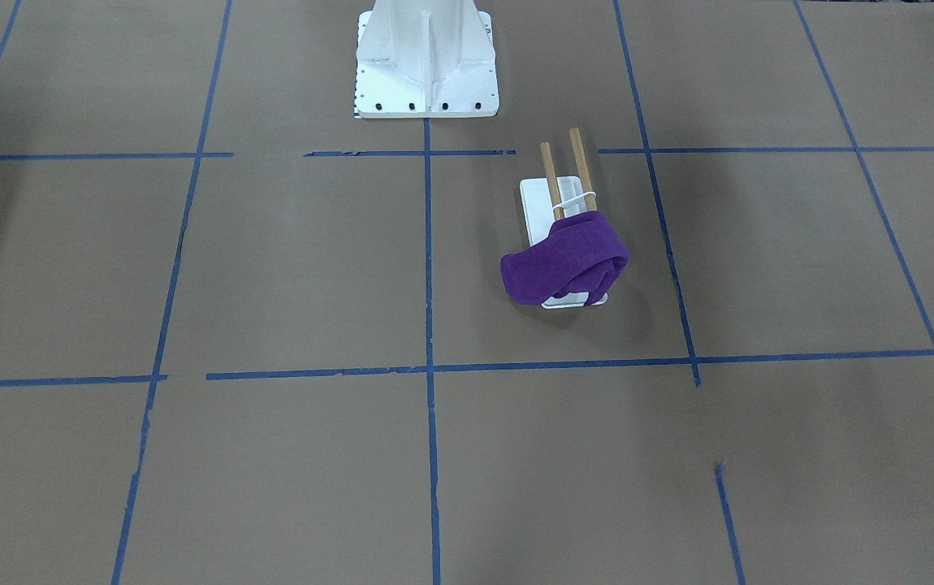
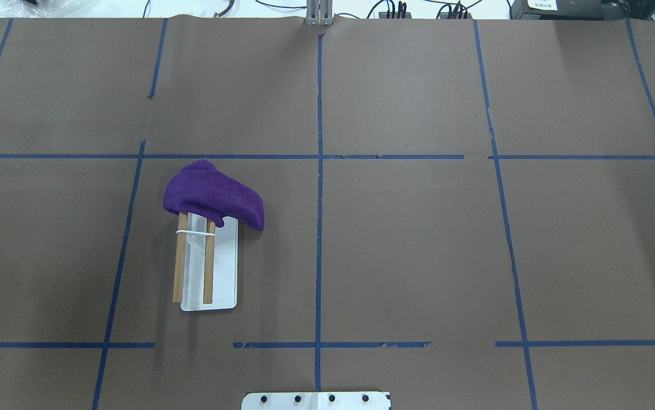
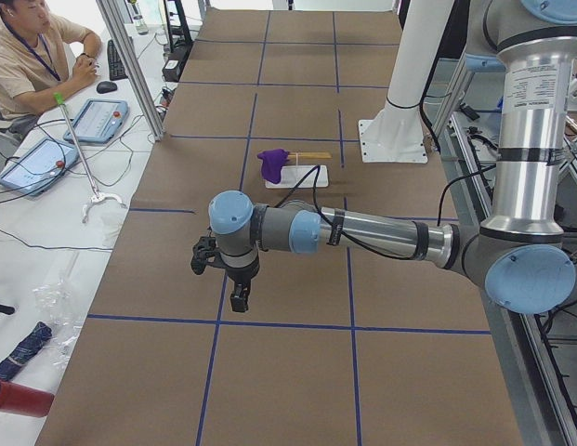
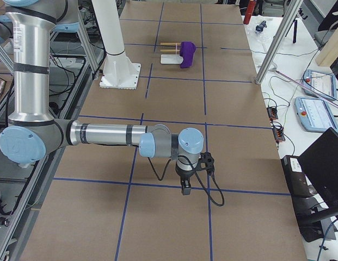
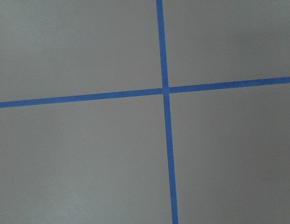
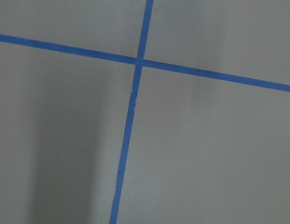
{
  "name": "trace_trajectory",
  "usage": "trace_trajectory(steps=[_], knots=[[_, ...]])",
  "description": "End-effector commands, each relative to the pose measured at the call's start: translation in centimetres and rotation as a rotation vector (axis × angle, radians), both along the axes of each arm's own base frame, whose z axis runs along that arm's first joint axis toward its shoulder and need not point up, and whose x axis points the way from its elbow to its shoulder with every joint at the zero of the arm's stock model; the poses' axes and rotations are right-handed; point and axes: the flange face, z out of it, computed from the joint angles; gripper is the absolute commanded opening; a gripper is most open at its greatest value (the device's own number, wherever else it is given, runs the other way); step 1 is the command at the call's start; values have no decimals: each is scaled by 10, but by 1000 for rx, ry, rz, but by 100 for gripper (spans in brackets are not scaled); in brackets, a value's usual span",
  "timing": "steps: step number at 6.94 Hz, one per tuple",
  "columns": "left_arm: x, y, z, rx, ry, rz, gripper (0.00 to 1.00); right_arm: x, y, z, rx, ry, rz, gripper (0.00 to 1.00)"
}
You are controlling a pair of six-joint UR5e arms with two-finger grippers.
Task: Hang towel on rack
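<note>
- Towel, purple and bunched, lay draped over one end of the rack, across both rods.
- Left gripper pointed down above the table, with the towel well apart from its fingers. Could not tell whether the fingers were spread or pressed together.
- Right gripper also pointed down, with the towel far beyond its fingers. Finger state could not be told.
- Wrist views showed only table and blue tape.

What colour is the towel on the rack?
Purple towel; clearest in the overhead exterior view.
</note>
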Motion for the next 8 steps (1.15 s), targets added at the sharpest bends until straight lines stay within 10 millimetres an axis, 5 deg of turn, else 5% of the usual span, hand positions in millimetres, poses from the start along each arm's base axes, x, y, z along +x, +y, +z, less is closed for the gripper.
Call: trace_trajectory(steps=[1,8], knots=[[0,2,-4,3,13,-6,100,0,0,0,0,0,1,100],[-1,13,-2,-6,5,-8,100,-3,0,-5,2,-40,2,100]])
